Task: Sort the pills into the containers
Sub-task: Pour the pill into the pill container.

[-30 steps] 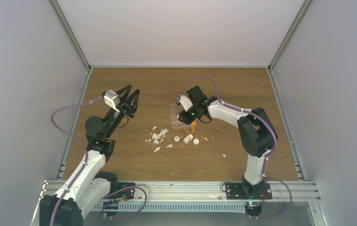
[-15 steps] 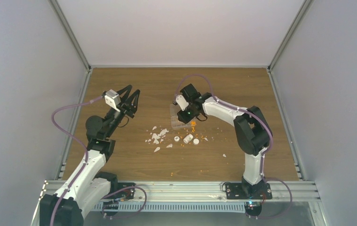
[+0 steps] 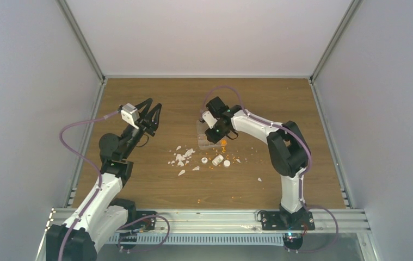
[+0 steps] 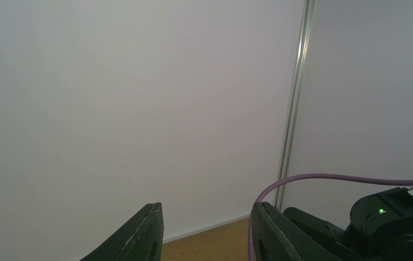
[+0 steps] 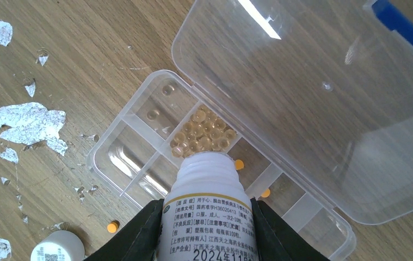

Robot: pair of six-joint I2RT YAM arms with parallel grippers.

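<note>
My right gripper is shut on a white labelled pill bottle. The bottle's open mouth tips down over the containers, a clear organiser box with its lid swung open. A heap of pale yellow pills lies in one middle compartment just past the mouth. Single orange pills sit in neighbouring compartments, and another one lies on the table. From above, the right gripper hangs over the box. My left gripper is raised well to the left, open and empty, facing the wall.
White foil flakes litter the wood left of the box. A white vial and caps lie in front of it, with orange grains scattered around. Grey walls enclose the table.
The right arm has swung slightly left and back, carrying the bottle along over the box. The left arm has not moved.
</note>
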